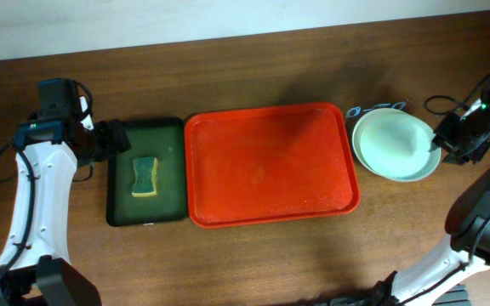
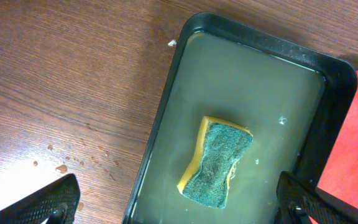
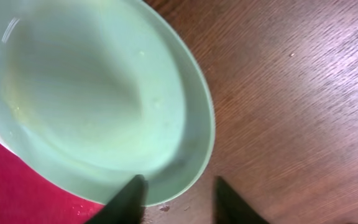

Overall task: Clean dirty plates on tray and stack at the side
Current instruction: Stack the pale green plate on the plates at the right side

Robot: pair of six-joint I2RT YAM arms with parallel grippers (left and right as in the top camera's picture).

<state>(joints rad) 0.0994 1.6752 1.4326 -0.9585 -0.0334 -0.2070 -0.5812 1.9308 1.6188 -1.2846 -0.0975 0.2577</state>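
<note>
Red tray (image 1: 270,204) bare; pale-green plates (image 1: 395,144) stacked at its right edge. Right gripper (image 3: 179,194) spread, straddling top rim, not pinching. Left gripper (image 2: 176,202) spread over green tray's left edge. Lift right gripper straight up, no nudging the stack.

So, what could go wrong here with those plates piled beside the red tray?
1. The right claw straddles the rim of the top plate; pulling away carelessly might drag or tip it.
2. The stack sits just beside the red tray, and it may sit unevenly and slide.
3. The sponge lies in what looks like water in the green tray; lifting it could drip onto the table.
</note>
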